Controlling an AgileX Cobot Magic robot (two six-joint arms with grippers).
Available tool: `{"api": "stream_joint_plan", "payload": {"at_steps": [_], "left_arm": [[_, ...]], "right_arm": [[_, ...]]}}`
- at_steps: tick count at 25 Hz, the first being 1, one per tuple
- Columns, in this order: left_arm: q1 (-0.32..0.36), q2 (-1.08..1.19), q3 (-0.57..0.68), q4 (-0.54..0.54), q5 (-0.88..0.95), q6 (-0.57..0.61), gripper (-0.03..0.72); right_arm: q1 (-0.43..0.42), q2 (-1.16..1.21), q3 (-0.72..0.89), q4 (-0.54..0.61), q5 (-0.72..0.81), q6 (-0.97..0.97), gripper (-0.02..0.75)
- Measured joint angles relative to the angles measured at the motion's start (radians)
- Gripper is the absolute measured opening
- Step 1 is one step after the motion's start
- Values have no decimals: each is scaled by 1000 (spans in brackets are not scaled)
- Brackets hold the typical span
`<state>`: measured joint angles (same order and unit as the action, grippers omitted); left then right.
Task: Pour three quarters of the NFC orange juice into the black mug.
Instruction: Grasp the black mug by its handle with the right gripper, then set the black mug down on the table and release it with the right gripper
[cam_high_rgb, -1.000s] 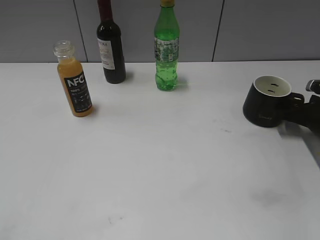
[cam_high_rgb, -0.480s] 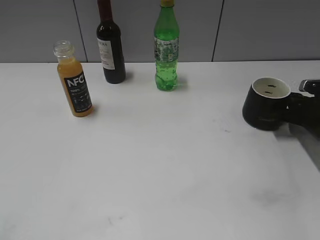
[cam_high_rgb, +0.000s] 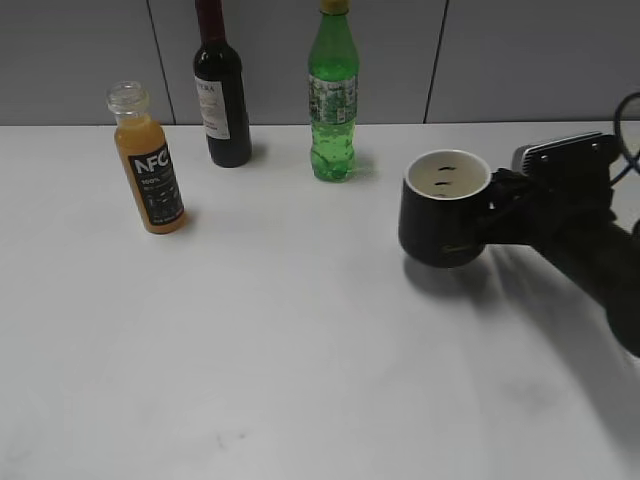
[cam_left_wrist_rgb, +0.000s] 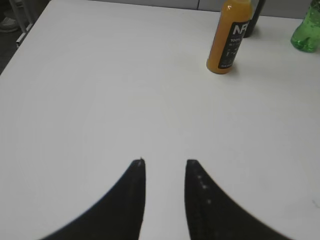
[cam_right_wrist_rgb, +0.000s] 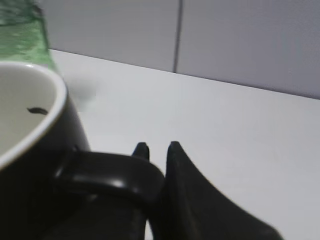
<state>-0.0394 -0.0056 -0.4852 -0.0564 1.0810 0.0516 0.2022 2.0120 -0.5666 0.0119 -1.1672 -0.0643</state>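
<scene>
Exterior view, black mug (cam_high_rgb: 444, 210) upright (handle rightward), right hand (cam_high_rgb: 503, 205) clamping handle, left hand (cam_left_wrist_rgb: 164, 167) released.

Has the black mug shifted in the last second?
Yes. The black mug has moved left, toward the green soda bottle, carried by the right gripper.
</scene>
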Motion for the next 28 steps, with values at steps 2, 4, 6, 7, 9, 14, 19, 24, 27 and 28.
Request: {"api": "stream_joint_plan", "payload": {"at_steps": [2, 4, 6, 7, 9, 14, 19, 24, 27, 28], "left_arm": [[0, 0, 0, 0, 0, 0, 221], [0, 0, 0, 0, 0, 0, 221], [0, 0, 0, 0, 0, 0, 221], [0, 0, 0, 0, 0, -1, 221], [0, 0, 0, 0, 0, -1, 221], [0, 0, 0, 0, 0, 0, 221], [0, 0, 0, 0, 0, 0, 221], [0, 0, 0, 0, 0, 0, 221], [0, 0, 0, 0, 0, -1, 221], [0, 0, 0, 0, 0, 0, 221]], "right_arm": [[92, -17, 9, 52, 0, 0, 69], [185, -21, 10, 109, 0, 0, 68], [284, -22, 10, 172, 0, 1, 68], [328, -22, 10, 196, 0, 1, 68], [397, -21, 10, 247, 0, 1, 68], [464, 39, 0, 271, 0, 21, 67], [466, 92, -37, 295, 6, 34, 67], [467, 138, -47, 295, 1, 43, 67], [467, 143, -48, 295, -1, 51, 67], [467, 143, -48, 295, -1, 52, 67]]}}
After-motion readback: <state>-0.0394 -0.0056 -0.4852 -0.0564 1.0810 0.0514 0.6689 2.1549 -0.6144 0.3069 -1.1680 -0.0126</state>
